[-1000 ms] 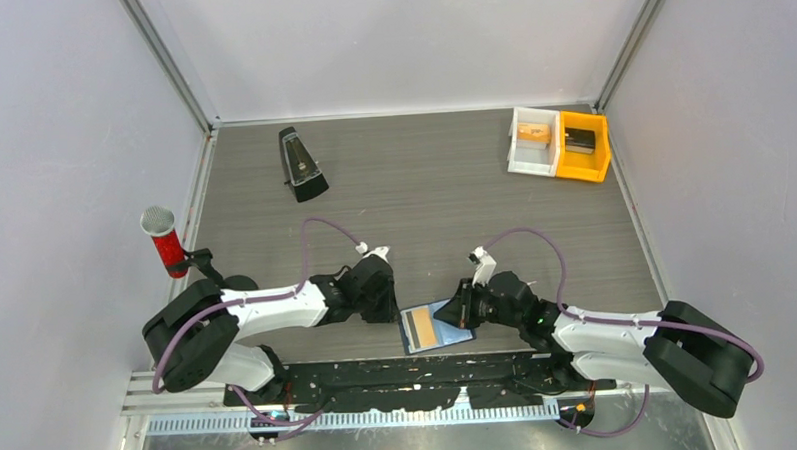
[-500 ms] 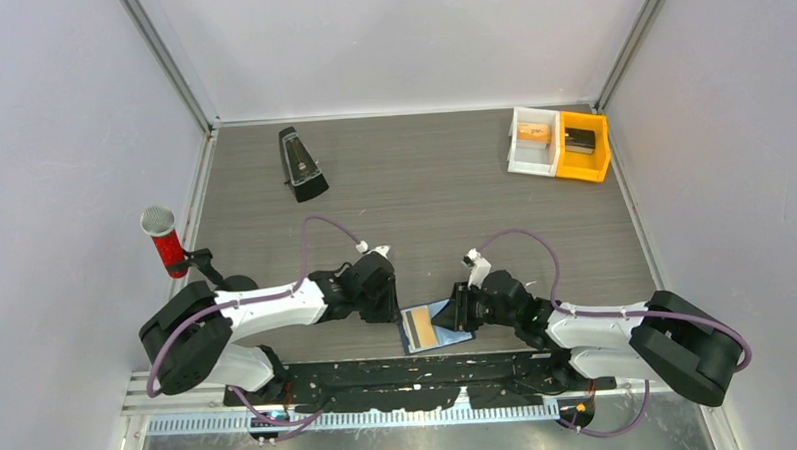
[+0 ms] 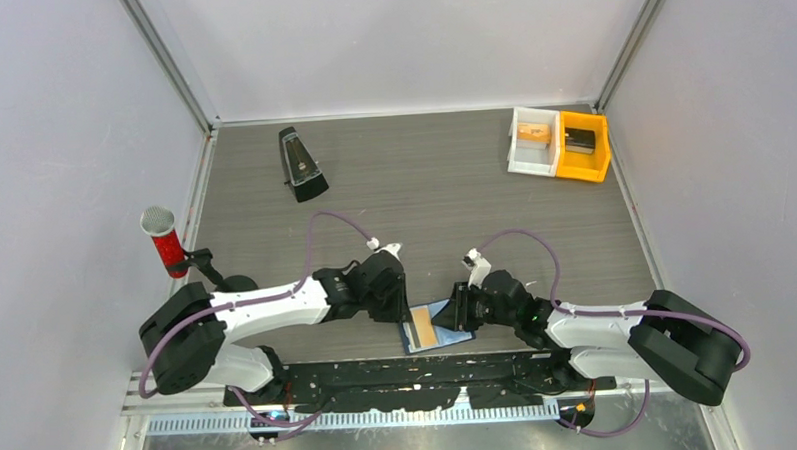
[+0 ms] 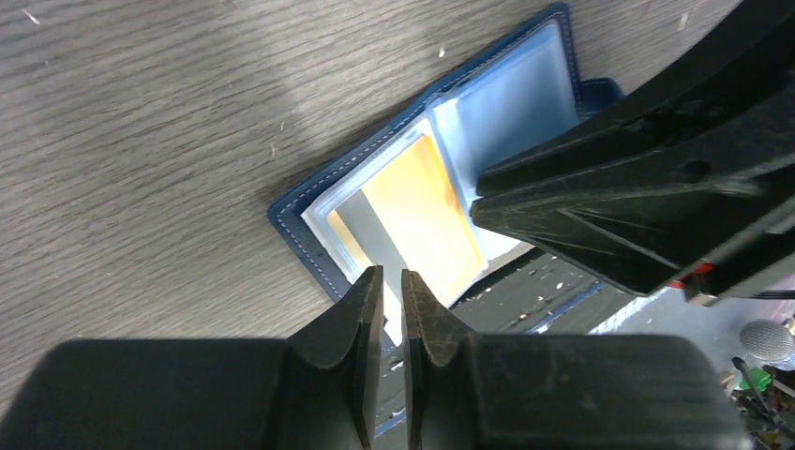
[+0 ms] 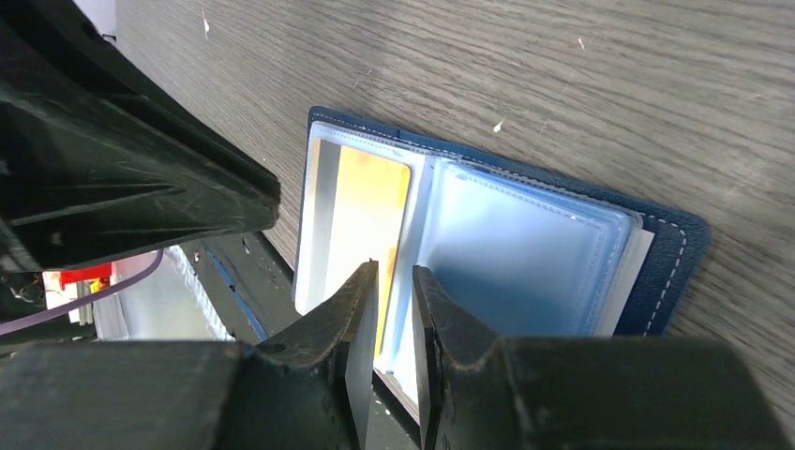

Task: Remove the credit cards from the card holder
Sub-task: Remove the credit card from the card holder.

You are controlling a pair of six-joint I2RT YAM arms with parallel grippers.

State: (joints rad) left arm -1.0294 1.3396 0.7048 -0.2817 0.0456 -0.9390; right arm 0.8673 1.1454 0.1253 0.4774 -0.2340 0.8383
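Note:
The navy card holder (image 3: 446,310) lies open at the table's near edge, its near side over the edge. It also shows in the left wrist view (image 4: 292,223) and the right wrist view (image 5: 670,251). The orange-yellow credit card (image 3: 425,331) sits in the left half's clear sleeve (image 4: 422,211) (image 5: 364,211). I cannot make out the whitish card. My left gripper (image 3: 405,311) (image 4: 392,281) is at the holder's left near edge, jaws almost closed with nothing between them. My right gripper (image 3: 459,312) (image 5: 395,277) is over the middle fold, jaws almost closed and empty.
A black metronome (image 3: 299,163) stands far left. A white bin (image 3: 532,140) and an orange bin (image 3: 583,146) sit at the far right. A red microphone (image 3: 163,243) stands at the left wall. The black base rail (image 3: 400,370) runs just below the holder.
My left gripper has moved right, up to the holder's left edge. My right gripper shifted slightly left over the holder, then stayed. The holder has not moved.

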